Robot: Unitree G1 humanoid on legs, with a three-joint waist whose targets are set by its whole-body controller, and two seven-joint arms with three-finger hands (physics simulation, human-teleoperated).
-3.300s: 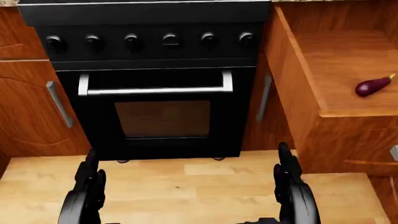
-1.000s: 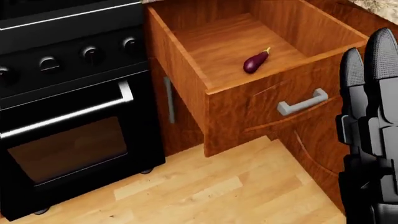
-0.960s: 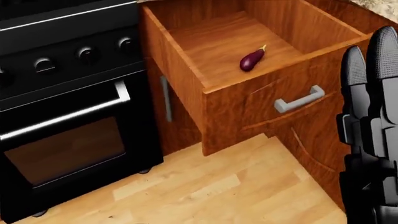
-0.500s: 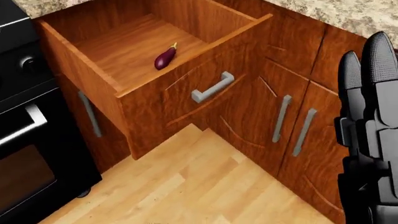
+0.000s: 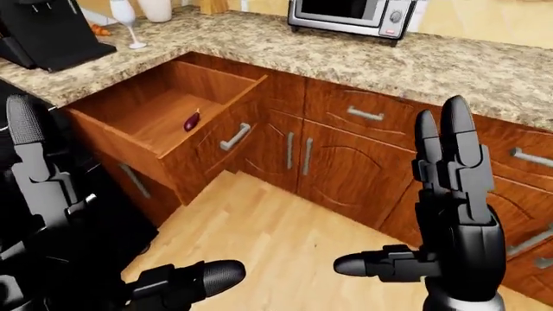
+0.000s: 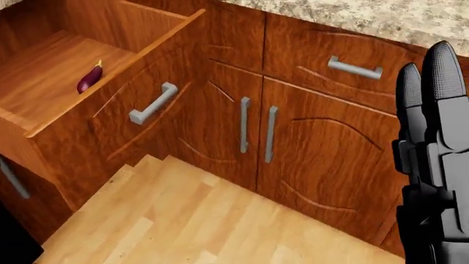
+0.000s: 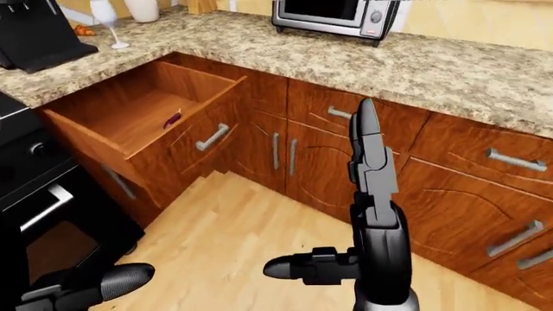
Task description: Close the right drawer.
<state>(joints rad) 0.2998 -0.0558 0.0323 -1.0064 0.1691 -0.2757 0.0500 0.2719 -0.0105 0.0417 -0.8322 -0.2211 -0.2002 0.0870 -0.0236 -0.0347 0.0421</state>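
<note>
The right drawer (image 5: 177, 123) stands pulled well out of the cabinet run, at the upper left of my left-eye view, just below the granite counter (image 5: 484, 71). Its grey bar handle (image 6: 153, 103) is on its upright front, and a small purple eggplant (image 6: 89, 77) lies on the drawer's bottom, away from the walls. In my head view the drawer fills the top left corner, with a pair of cabinet doors (image 6: 257, 132) to its right and a shut drawer (image 6: 345, 60) above them.

My right hand (image 5: 454, 214) is raised upright in the right half of the left-eye view, fingers (image 5: 456, 149) straight and together, thumb sticking out sideways to the left; it has hold of nothing and is well apart from the drawer. My left hand (image 5: 52, 214) is up at the left edge (only partly in the picture), one finger extended upward and a thumb pointing right low down, also holding nothing.

On the counter I can see a toaster oven (image 5: 350, 14), a wine glass (image 7: 105, 19) and a black appliance (image 5: 47, 32); the black stove (image 7: 43, 207) sits left of the drawer.
</note>
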